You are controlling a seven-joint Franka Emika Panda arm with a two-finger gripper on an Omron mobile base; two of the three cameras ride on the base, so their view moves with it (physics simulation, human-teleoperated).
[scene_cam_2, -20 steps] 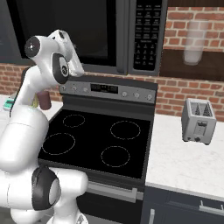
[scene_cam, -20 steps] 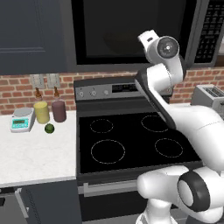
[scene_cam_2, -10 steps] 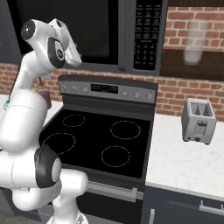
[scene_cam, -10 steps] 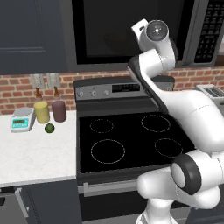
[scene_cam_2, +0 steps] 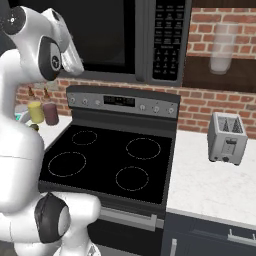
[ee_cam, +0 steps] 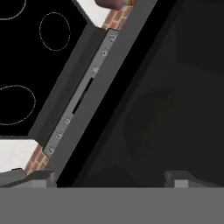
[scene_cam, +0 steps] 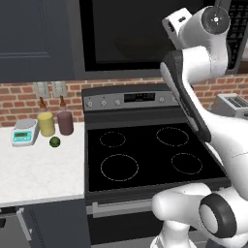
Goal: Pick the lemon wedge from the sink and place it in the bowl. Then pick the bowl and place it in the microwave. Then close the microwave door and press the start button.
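The microwave point(scene_cam: 127, 36) sits above the stove with its door point(scene_cam_2: 107, 35) shut and its button panel point(scene_cam_2: 167, 40) on the right side. In the hand view, a dim round shape that looks like the bowl point(ee_cam: 151, 118) shows behind the dark door glass point(ee_cam: 175, 87). My gripper point(ee_cam: 111, 180) is open, its two tips wide apart with nothing between them, facing the door at an angle. My hand point(scene_cam: 177, 22) is raised in front of the door's right part point(scene_cam_2: 70, 55). The lemon wedge is hidden and the sink is out of view.
Below lies a black stove point(scene_cam: 145, 155) with a control strip point(scene_cam_2: 122, 101). Left counter point(scene_cam: 38, 169): a small scale point(scene_cam: 24, 132), a yellow jar point(scene_cam: 46, 124), a maroon jar point(scene_cam: 65, 122), a dark-green ball point(scene_cam: 54, 141). A toaster point(scene_cam_2: 227, 137) stands on the right counter.
My arm has lifted higher in front of the microwave, its wrist now near the top of both base views. The stove and counter things have not moved.
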